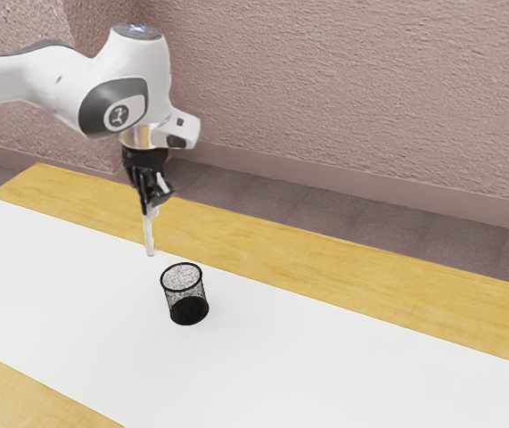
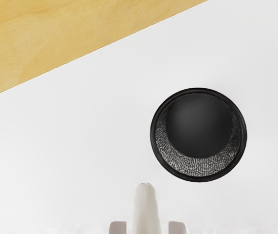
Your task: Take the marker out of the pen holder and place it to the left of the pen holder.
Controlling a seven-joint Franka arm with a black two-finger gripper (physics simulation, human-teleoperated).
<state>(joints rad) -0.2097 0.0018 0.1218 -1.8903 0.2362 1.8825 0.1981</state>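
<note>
Gripper (image 1: 151,201) closed on the marker (image 1: 149,234) — we see it held up, left of centre in the exterior view, below the arm (image 1: 129,76). Marker's long axis is close to upright there, running down out of the gripper with a slight lean: lower end a touch further toward the frame's right than the upper end. Free end points down toward the surface (image 1: 370,276).

In the wrist view we get the marker at the bottom edge, middle of the frame, between the two fingertips; pale body, rounded free end pointing at the top of the frame, long axis near vertical in the picture.

Pen holder (image 1: 200,290): black mesh cup, upright on the white strip (image 1: 325,374) laid over the wooden surface. Exterior view puts it left of centre, just lower and to the right of the marker's free end. Marker is outside the holder — in the wrist view we look into the round opening, right of centre, dark base and mesh side visible, marker's end apart from the rim.

Textured wall (image 1: 325,89) behind, upper part of the exterior view.
</note>
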